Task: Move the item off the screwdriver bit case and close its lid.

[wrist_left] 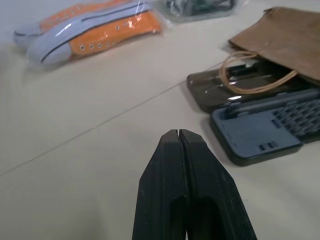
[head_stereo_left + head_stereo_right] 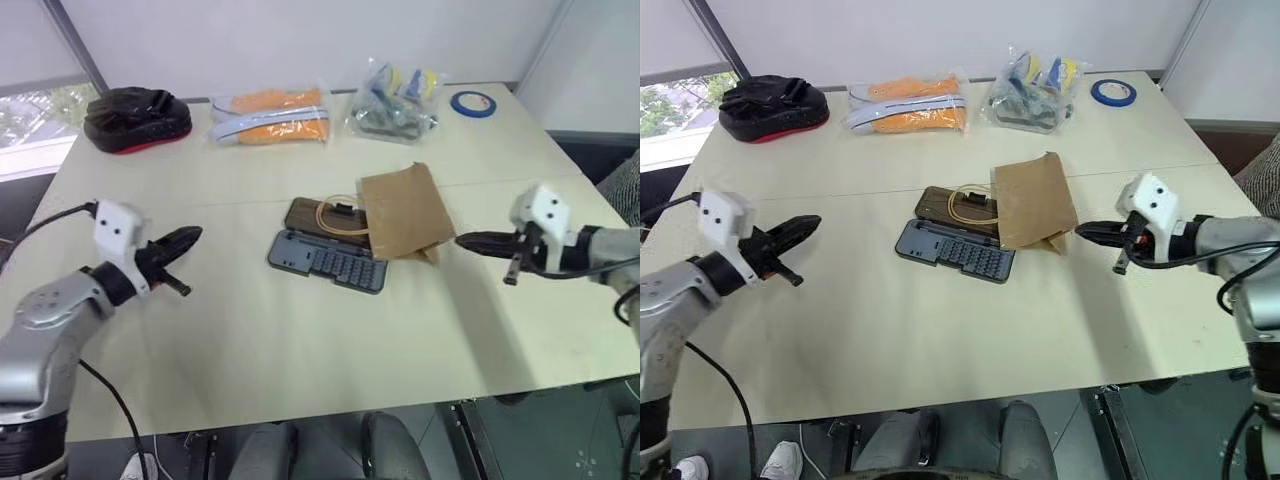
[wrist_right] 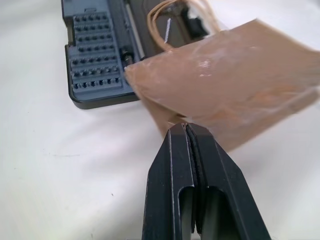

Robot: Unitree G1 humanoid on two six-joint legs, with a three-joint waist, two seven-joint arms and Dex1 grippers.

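So, nearest the camera: the left pincer [image 2: 185, 240] sits at the left-middle of the head view, hovering over bare bench [image 2: 300, 340], fingers pressed together and holding nothing. Over at the right-middle, the right pincer [image 2: 470, 241] is also closed flat, and its tip is right at the corner of the paper bag [image 2: 402, 212]. In the right wrist view the tip looks like it's touching or nearly touching the bag's crumpled edge, but I can't tell if it's actually pinching any paper.

Middle of the frame: the bit case [image 2: 328, 260] lies open flat on the bench, grey-blue tray of bits toward the camera, the dark glossy lid [image 2: 318, 216] lying back behind it. The brown bag is draped over the right end of the case, covering part of both halves, and its thin tan handles [image 2: 338, 212] loop across the lid.

Farther back along the top edge: a black-and-red pouch [image 2: 137, 118] upper left, a pair of orange shoes in a clear bag [image 2: 272, 115], another clear bag of odds and ends [image 2: 393, 100], and a roll of blue tape [image 2: 472, 103] upper right.

Progress-wise I'd say basically nothing is done yet. The bag is still on the case and the lid is wide open. Left to do: get hold of the bag, drag it clear, then fold the lid down.
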